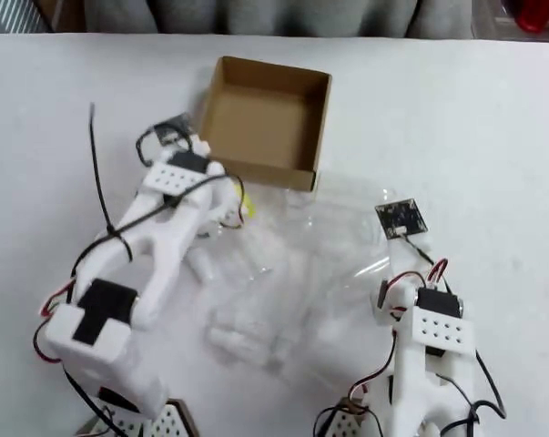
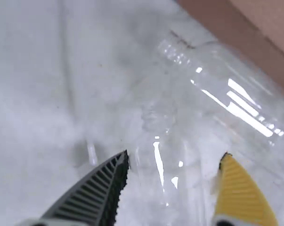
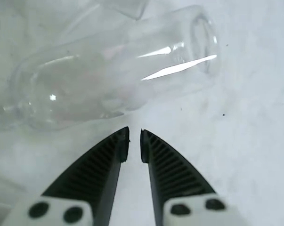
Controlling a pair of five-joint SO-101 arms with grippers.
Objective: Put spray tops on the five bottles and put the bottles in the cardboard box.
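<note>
One bottle at a time: holding the left claw [image 2: 174, 160] wide apart around a clear bottle [image 2: 158, 141] lying flat near the 7 o'clock corner of the cardboard box [image 1: 267, 118], not yet squeezing, and resting the right claw [image 3: 134, 141] pinched together on nothing, just beside another bottle [image 3: 113, 70] on the 3 o'clock side of the clear heap [image 1: 283, 273]. Probably aiming to be picking this first bottle up, so lowering slowly, closing softly on the fat middle and not the thin neck, watching for rolling, and leaving the open neck pointing free for twisting a spray top on.
</note>
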